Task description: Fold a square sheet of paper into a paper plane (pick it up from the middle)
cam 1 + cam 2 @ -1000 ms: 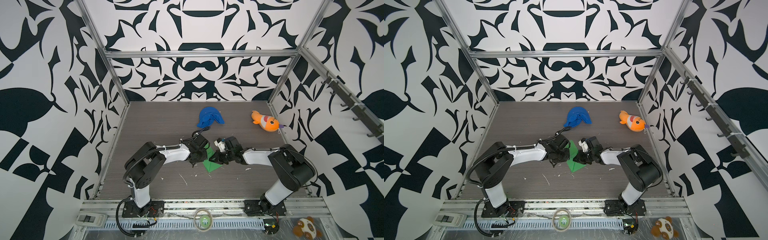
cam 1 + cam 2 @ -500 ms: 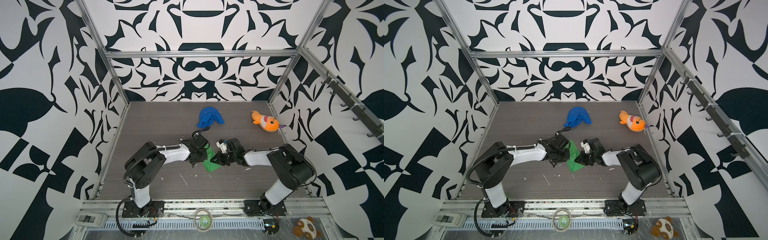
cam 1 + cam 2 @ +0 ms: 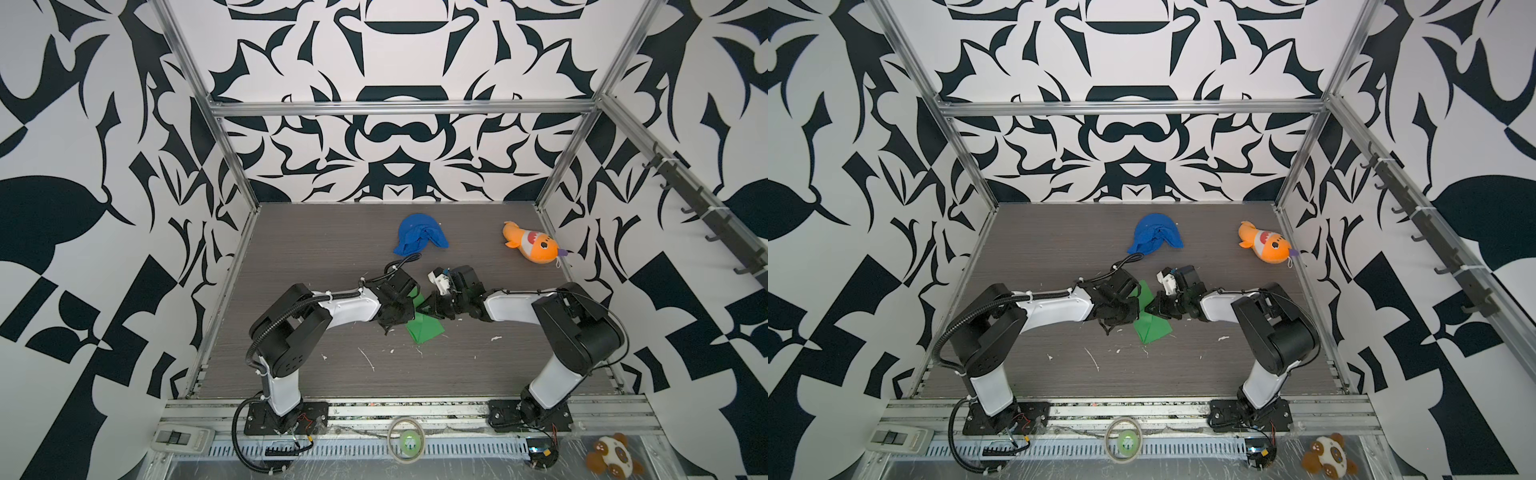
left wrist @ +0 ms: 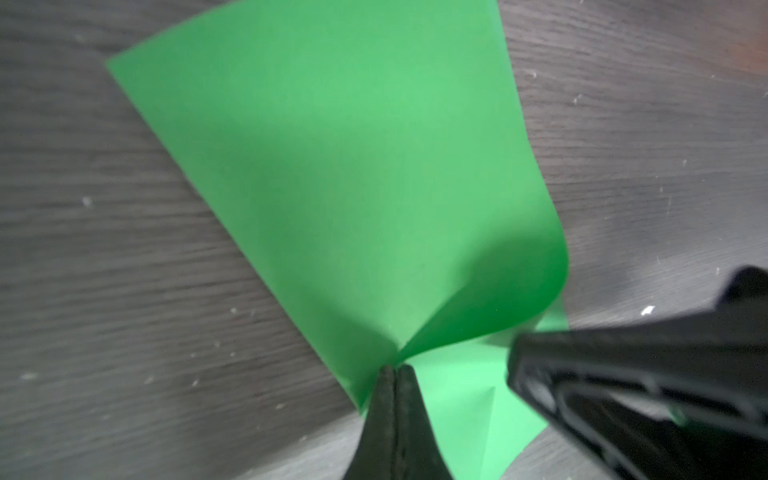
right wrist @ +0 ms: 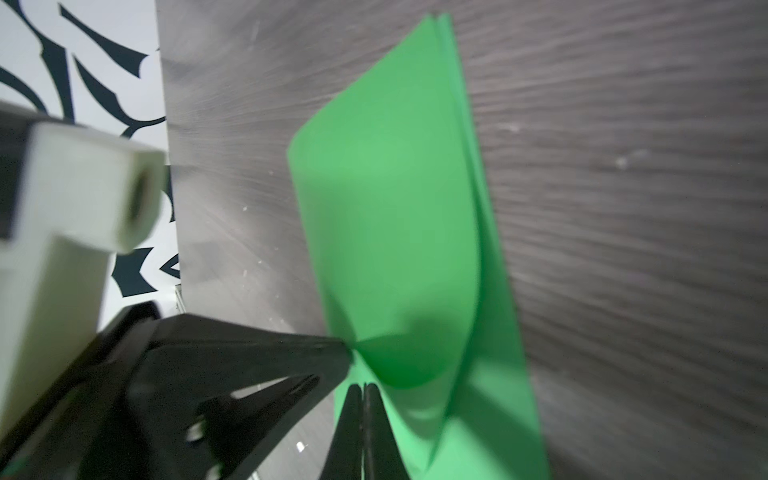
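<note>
You have a grey wood-grain tabletop (image 3: pixel 316 257); toward its far side lie a blue cloth lump (image 3: pixel 419 235) and an orange plush fish (image 3: pixel 532 247); folded green paper (image 3: pixel 424 328) touches the middle; white scraps (image 3: pixel 368 359) dot the near part.

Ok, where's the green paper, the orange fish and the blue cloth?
green paper (image 3: pixel 424 329): in a top view, on its flat lower flap.
orange fish (image 3: pixel 533 245): in a top view, on the middle of its body.
blue cloth (image 3: pixel 417 235): in a top view, on its crumpled middle.
</note>
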`<state>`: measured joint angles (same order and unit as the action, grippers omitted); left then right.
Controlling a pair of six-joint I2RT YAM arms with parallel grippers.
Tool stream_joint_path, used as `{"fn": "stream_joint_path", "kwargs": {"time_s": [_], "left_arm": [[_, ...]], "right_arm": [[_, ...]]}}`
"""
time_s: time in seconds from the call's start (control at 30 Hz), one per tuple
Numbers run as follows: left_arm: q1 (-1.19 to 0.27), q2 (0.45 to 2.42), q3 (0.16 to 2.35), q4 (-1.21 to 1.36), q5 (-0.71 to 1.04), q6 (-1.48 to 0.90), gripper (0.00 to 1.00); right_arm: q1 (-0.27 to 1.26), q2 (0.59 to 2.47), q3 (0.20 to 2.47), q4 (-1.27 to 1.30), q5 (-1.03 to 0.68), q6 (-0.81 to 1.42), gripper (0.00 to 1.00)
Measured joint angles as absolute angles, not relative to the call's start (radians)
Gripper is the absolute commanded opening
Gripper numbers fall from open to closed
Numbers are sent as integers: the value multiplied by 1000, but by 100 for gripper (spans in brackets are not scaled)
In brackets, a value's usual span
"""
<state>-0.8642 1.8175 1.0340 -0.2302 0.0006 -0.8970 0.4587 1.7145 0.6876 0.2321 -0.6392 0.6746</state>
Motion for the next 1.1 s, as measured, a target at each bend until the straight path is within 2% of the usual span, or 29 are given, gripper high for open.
{"fn": "stream_joint_path", "kwargs": {"time_s": [0.33,0.67,1.1], "left_arm": [[-864,1818,1034,-231,-3,-897,0],[-864,1818,1035,-232,-4,-896,0],[-864,1818,1037,-235,-4,-893,0]], "right_arm": [[384,1750,640,315,-674,681,5],[361,1617,611,278,-607,680,5],[389,1740,657,280,-647,690,4]]}}
